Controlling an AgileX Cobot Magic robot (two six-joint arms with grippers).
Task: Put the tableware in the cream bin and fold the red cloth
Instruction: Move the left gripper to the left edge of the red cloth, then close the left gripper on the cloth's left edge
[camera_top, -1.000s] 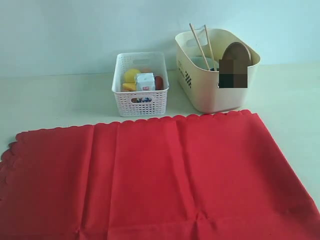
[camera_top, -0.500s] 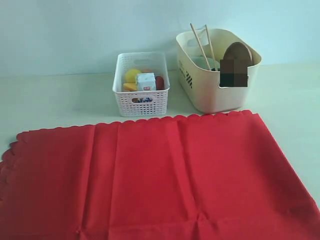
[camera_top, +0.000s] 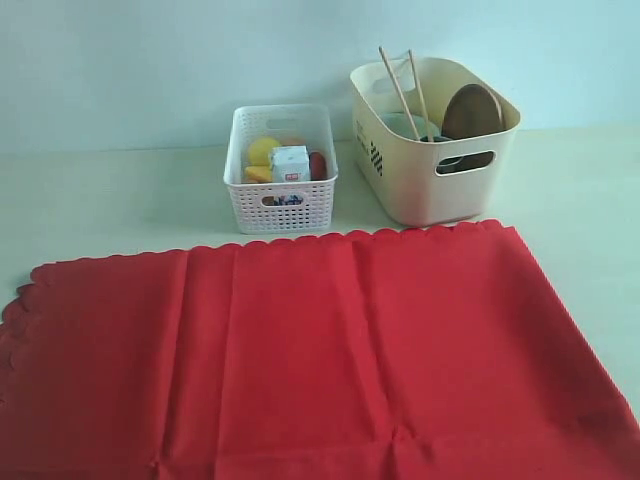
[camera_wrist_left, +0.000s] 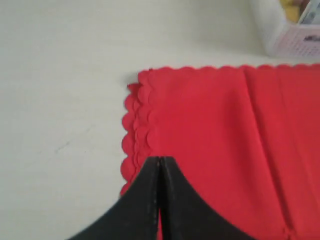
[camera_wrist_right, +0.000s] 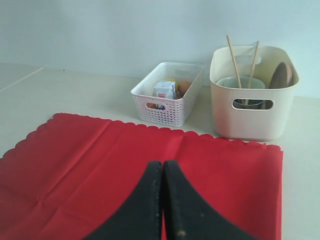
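Red cloth (camera_top: 320, 350): flat, not folded yet
Cream bin (camera_top: 420, 195): chopsticks (camera_top: 403, 85) and plate (camera_top: 472, 110) inside
Left claw (camera_wrist_left: 159, 161): pressed together, empty, over cloth's wavy corner
Right claw (camera_wrist_right: 162, 164): pressed together, empty, above cloth
Could go wrong: pinching too little edge lets the cloth slip and fold crooked

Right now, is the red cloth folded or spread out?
Spread out. The red cloth lies flat on the table, single layer; only one scalloped edge looks doubled.

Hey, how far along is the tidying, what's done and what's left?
Done: chopsticks, brown plate and bowl sit in the cream bin. In hand: nothing; left hand and right hand are shut, empty, over the red cloth. Left: the cloth lies flat, unfolded.
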